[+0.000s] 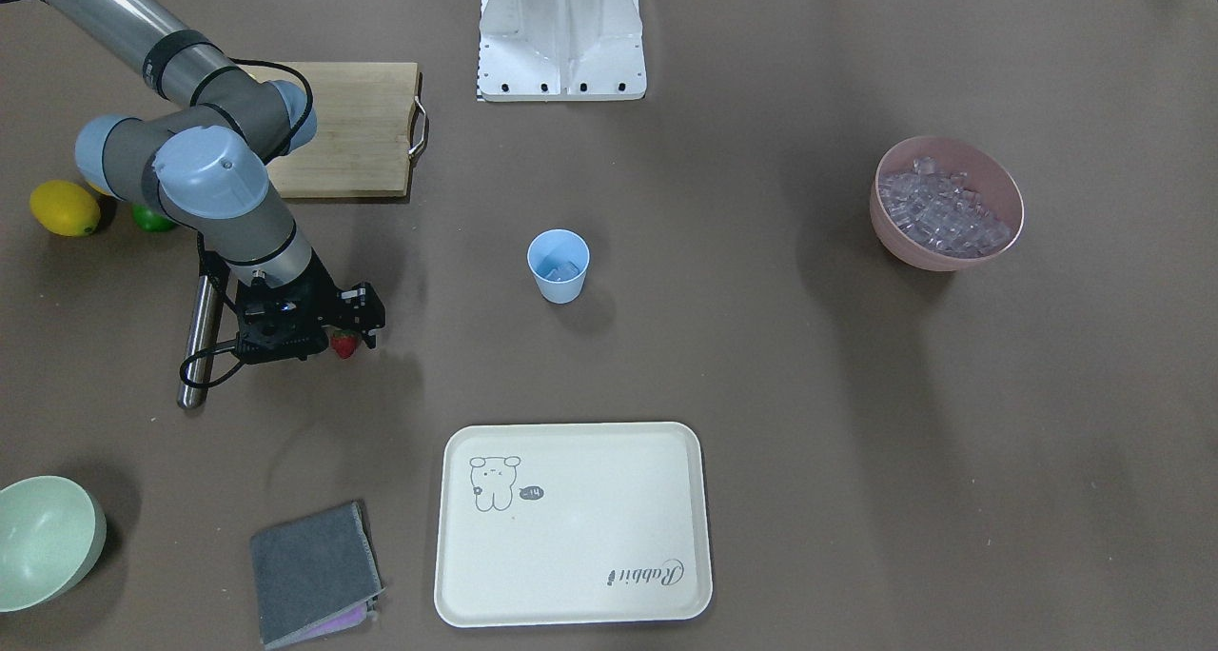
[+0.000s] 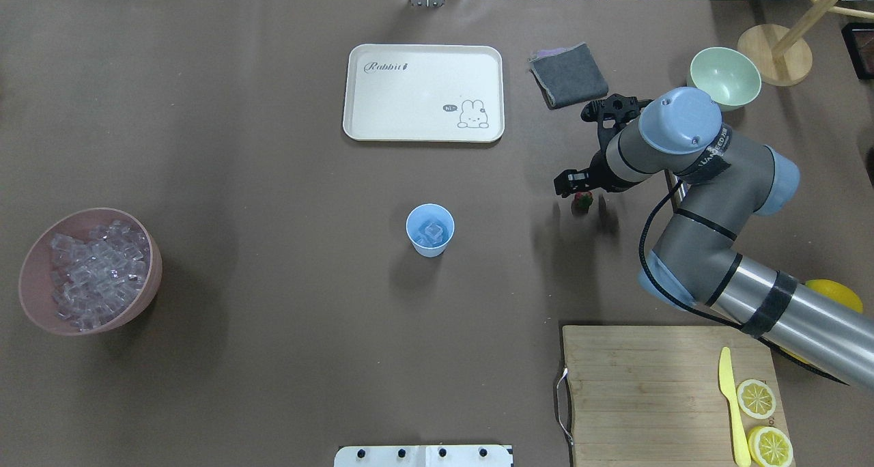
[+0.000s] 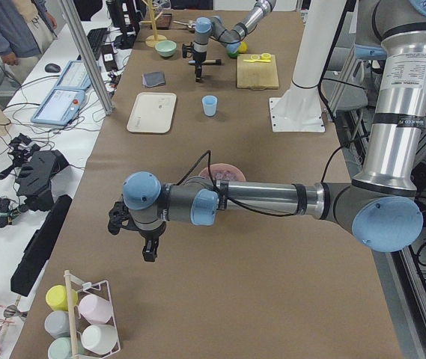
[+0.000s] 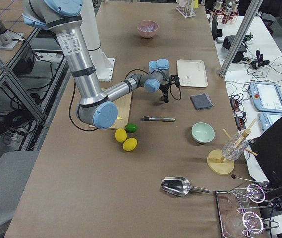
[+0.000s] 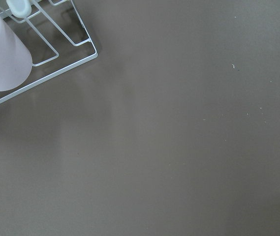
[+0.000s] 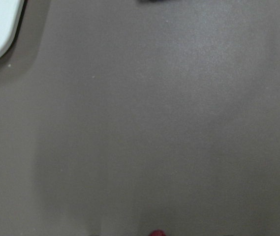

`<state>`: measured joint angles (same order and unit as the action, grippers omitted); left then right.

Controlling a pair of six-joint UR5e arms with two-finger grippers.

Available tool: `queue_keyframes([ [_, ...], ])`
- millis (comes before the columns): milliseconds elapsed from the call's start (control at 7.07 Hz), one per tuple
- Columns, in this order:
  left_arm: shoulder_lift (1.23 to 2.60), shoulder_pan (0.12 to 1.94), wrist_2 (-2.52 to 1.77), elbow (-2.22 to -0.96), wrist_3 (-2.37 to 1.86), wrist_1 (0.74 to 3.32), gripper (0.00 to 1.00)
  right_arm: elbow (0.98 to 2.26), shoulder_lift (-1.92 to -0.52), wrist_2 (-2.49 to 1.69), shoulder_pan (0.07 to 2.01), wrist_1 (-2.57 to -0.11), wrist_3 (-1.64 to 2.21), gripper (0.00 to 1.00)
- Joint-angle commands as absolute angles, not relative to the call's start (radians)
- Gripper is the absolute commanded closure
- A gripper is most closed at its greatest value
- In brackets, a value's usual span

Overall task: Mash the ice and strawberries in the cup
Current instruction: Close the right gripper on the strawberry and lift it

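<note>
The light-blue cup [image 1: 559,266] [image 2: 430,230] stands mid-table with a few cubes of ice [image 2: 431,232] inside. More ice [image 2: 92,272] fills the pink bowl [image 1: 1009,194]. My right gripper [image 1: 347,335] [image 2: 582,190] points down about a hand's length to the right of the cup in the overhead view. It is open and starting to close beside the small red strawberry [image 1: 343,345] [image 2: 582,201]; the strawberry's red tip [image 6: 155,232] shows at the bottom edge of the right wrist view. My left gripper [image 3: 147,250] hangs over the near table end; I cannot tell whether it is open or shut.
A steel rod [image 1: 200,332] lies beside the right arm. A cutting board [image 2: 669,392] holds a yellow knife and lemon slices. A cream tray [image 2: 423,91], a grey cloth [image 2: 569,76], a pale green bowl [image 2: 724,78], lemons and a lime [image 4: 131,128] lie around. A cup rack [image 5: 36,54] stands below the left wrist.
</note>
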<state>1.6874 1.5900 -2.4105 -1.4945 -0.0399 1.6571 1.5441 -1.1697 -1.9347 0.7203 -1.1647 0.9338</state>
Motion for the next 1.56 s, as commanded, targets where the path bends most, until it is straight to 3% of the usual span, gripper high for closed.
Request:
queue_keyframes([
  [0, 1.687, 1.591, -2.411, -1.494, -0.04, 1.657, 0.03, 1.525, -1.16, -1.928, 0.709, -1.163, 0.931, 0.46],
  [283, 1.687, 1.589, -2.408, -1.494, -0.04, 1.657, 0.03, 1.522, -1.147, -1.927, 0.706, -1.163, 0.931, 0.72],
  [566, 1.687, 1.591, -2.41, -1.494, -0.04, 1.657, 0.03, 1.548, -1.131, -1.963, 0.736, -1.186, 0.934, 0.8],
  [708, 1.687, 1.591, -2.411, -1.496, -0.04, 1.657, 0.03, 1.56, -1.128, -1.973, 0.751, -1.193, 0.933, 0.89],
  [1132, 1.687, 1.591, -2.411, -1.496, -0.04, 1.657, 0.03, 1.739, -1.082, -2.003, 0.772, -1.333, 0.945, 0.87],
  [1415, 1.686, 1.591, -2.405, -1.508, -0.04, 1.655, 0.03, 1.773, -1.011, -1.933, 0.691, -1.417, 1.001, 0.94],
])
